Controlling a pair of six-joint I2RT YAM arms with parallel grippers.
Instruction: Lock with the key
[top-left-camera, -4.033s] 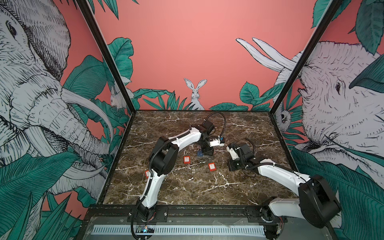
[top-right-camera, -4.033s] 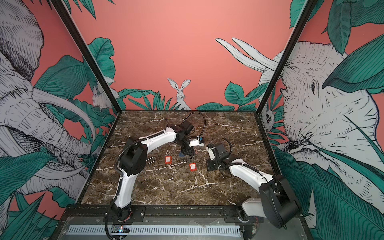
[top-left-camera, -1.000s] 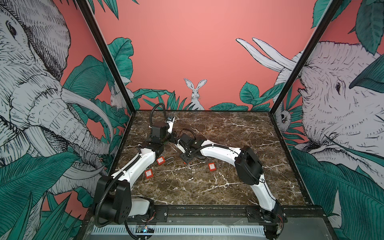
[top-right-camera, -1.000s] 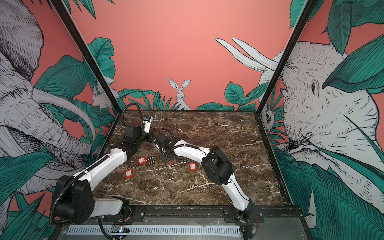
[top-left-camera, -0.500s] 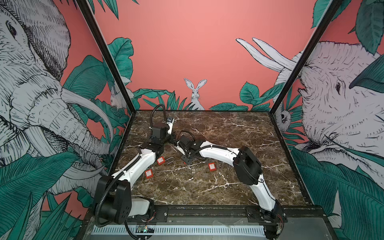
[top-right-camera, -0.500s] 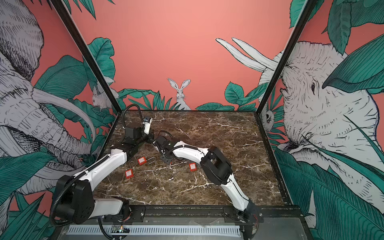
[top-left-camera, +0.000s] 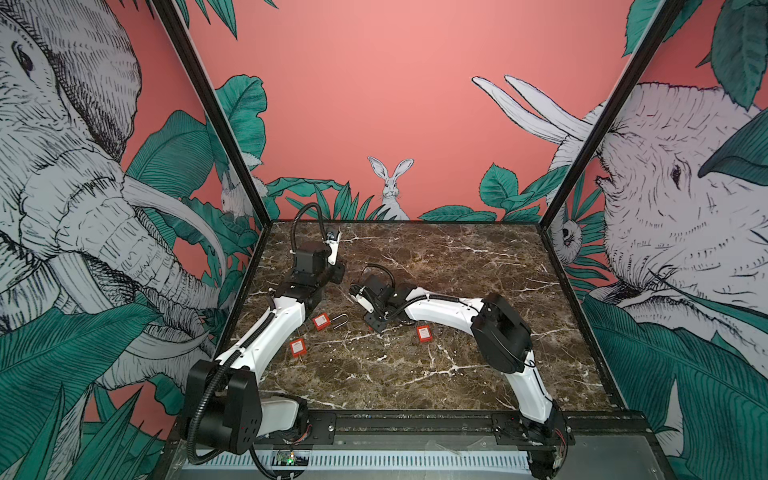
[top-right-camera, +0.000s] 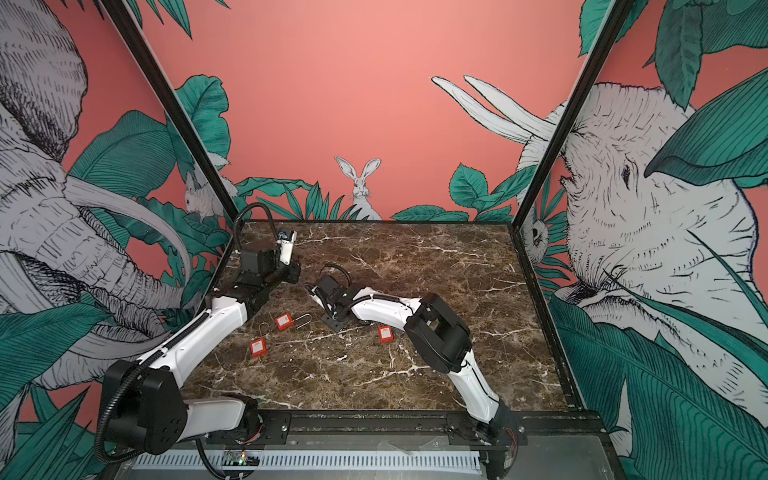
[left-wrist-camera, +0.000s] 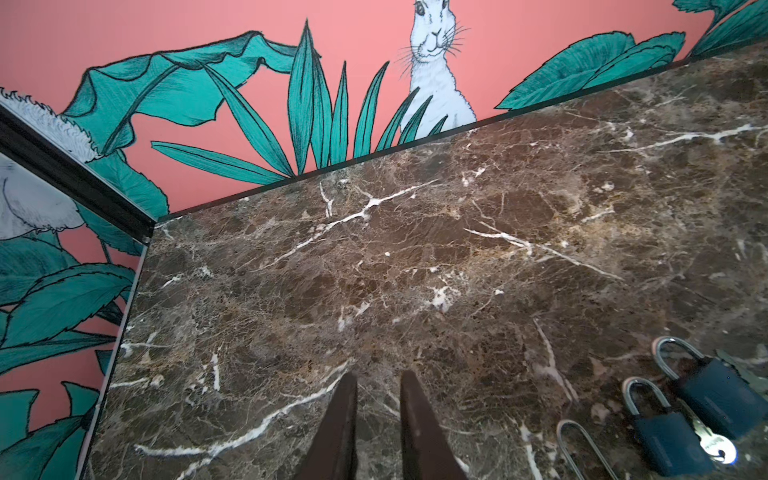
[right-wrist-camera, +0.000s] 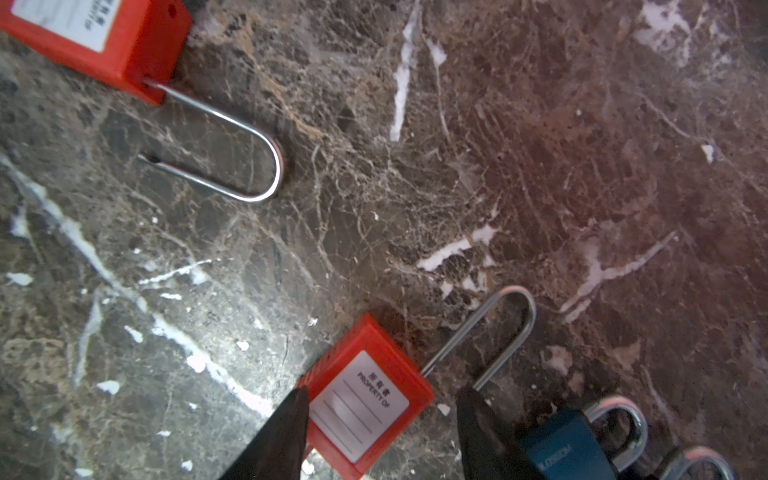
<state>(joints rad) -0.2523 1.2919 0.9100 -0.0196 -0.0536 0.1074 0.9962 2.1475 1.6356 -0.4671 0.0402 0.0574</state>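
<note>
In the right wrist view my right gripper (right-wrist-camera: 384, 395) is open and low over the marble, its jaws on either side of a red padlock (right-wrist-camera: 365, 411). One fingertip (right-wrist-camera: 297, 407) touches the padlock body; the other stands apart beside the steel shackle (right-wrist-camera: 505, 328). A blue padlock (right-wrist-camera: 561, 453) lies just beyond that finger. In the left wrist view my left gripper (left-wrist-camera: 379, 376) hangs over bare marble, open by a narrow gap and holding nothing. To its side lie two blue padlocks (left-wrist-camera: 665, 440), and a silver key (left-wrist-camera: 717, 449) rests against the nearer one. In both top views the right arm hides the straddled padlock.
A second red padlock (right-wrist-camera: 95, 37) with its shackle swung open (right-wrist-camera: 232, 153) lies nearby, also seen in a top view (top-left-camera: 322, 322). Two more red padlocks (top-left-camera: 297, 347) (top-left-camera: 423, 333) lie on the marble table (top-left-camera: 457, 270). The grippers (top-left-camera: 338, 272) (top-left-camera: 374, 322) are close together. Walls enclose three sides.
Over four seconds the left arm drew back toward the left rear and the right arm swung across to the padlocks left of centre. In the last second both barely moved.
</note>
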